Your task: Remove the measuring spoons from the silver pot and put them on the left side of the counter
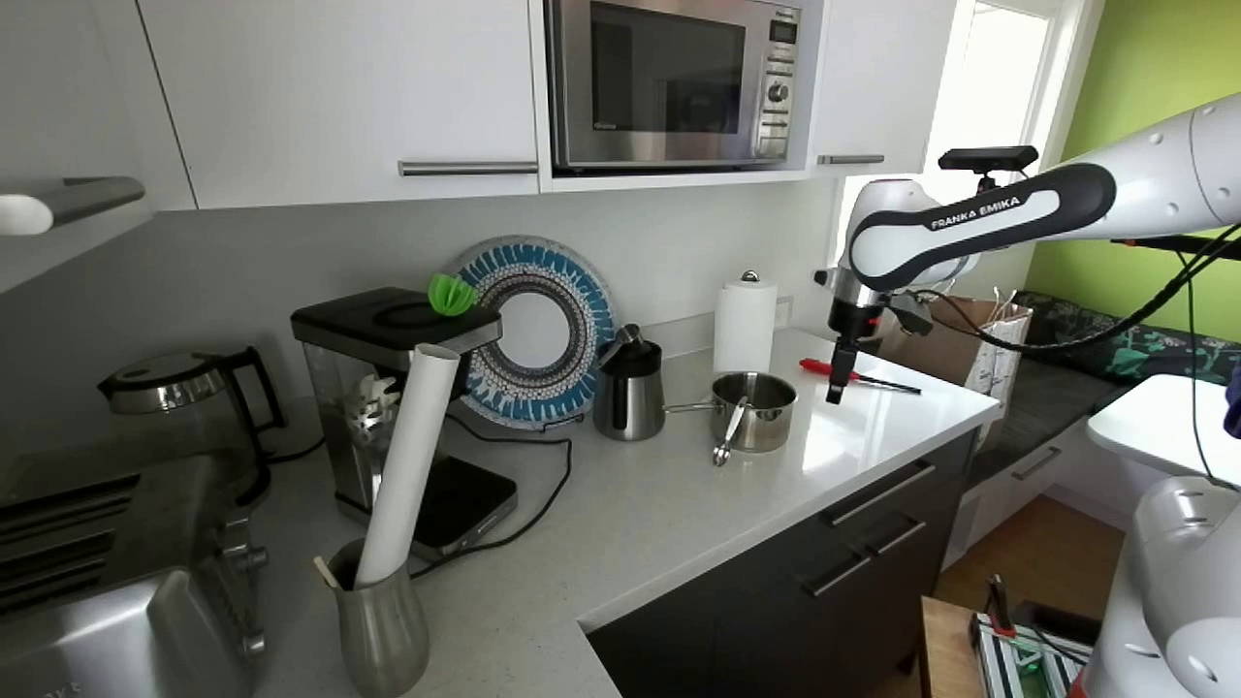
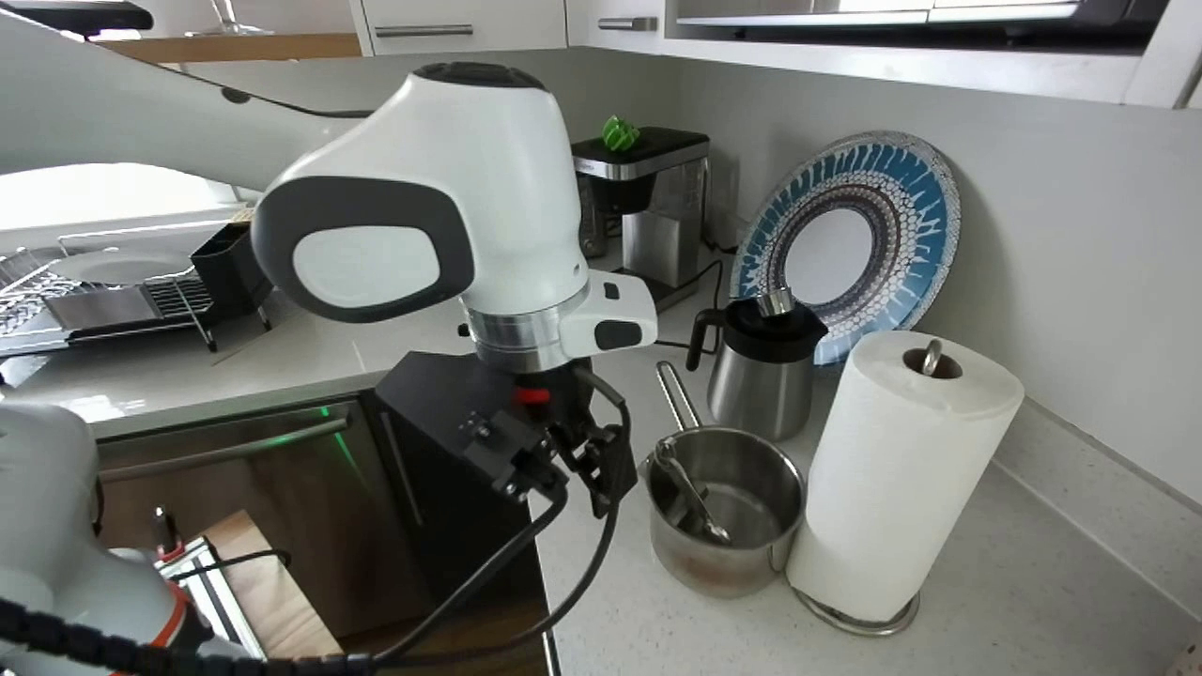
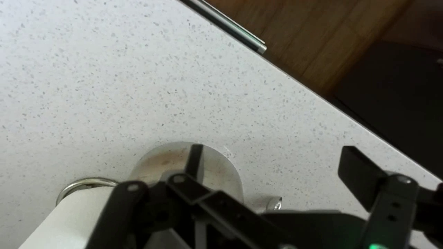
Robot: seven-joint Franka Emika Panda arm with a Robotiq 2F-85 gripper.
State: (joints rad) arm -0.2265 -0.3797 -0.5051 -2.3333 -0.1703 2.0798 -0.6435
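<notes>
Handling measuring spoons (image 2: 687, 488): likely light, stiff, slippery; grip where crossing silver pot (image 2: 718, 569) rim, ten o'clock in exterior view. Fingers (image 3: 359, 172) spread, empty.

In an exterior view the wall (image 1: 1159, 58) is lime green at the upper right, and the plate (image 1: 531, 330) near the middle is ringed blue and white with dark patterning around a plain white centre. I see bright silver on the pot (image 1: 764, 425) and spoons (image 1: 734, 423), a red tool handle (image 1: 816, 366), white paper towels (image 1: 745, 325) and, upper left in the wrist view, grey flecks across the pale counter (image 3: 104, 79)
</notes>
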